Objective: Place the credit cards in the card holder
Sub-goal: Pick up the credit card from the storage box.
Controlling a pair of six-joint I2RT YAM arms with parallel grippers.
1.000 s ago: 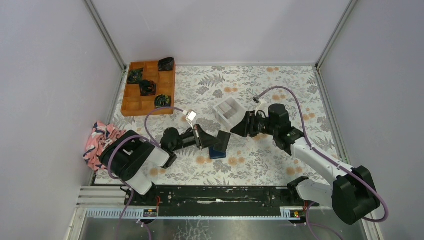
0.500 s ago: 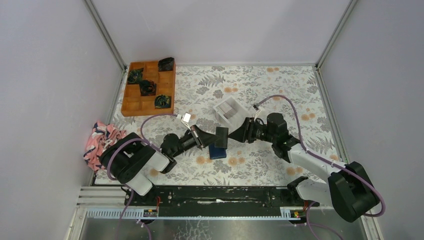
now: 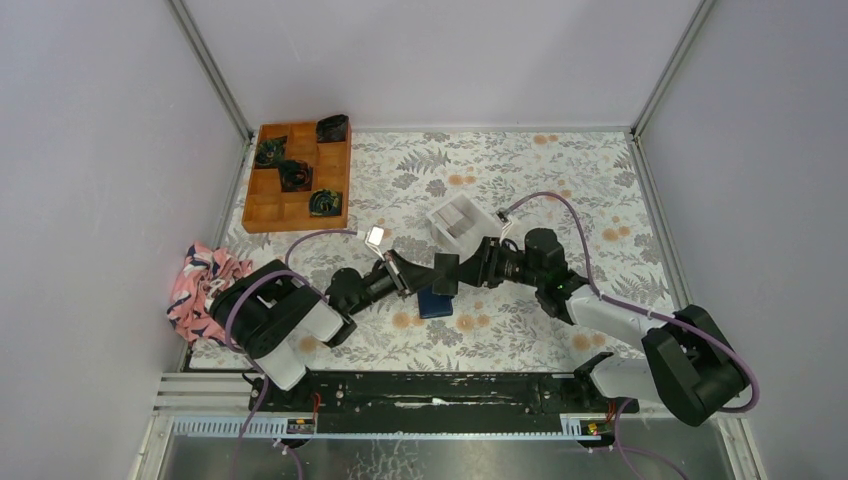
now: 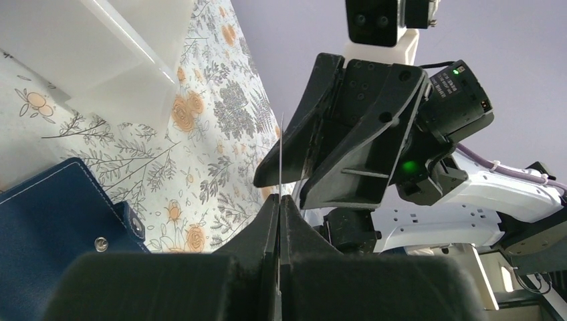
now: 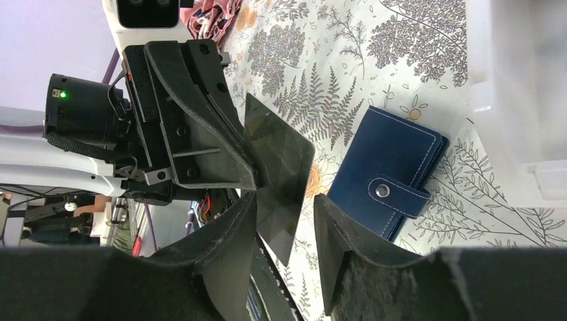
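Both arms meet mid-table, and it's tight in there: the white box (image 3: 458, 222) sits just far of the grippers and the card holder (image 5: 388, 179) lies flat on the table (image 3: 560, 180) just near of them, closed, strap snapped down. There's open floral surface to the right and far right. The orange tray (image 3: 262, 210) is tucked in the far-left corner and a pink cloth (image 3: 205, 278) is bunched against the left edge, both well apart from the action. The left gripper (image 4: 279, 204) is clenched on a dark credit card (image 5: 279, 167), held clear above the table, face tilted upward, its long axis running roughly near to far. The right gripper (image 5: 286, 210) faces it with jaws spread, the card's free corner sitting in the gap between its fingers; whether a finger touches the card, I cannot tell.
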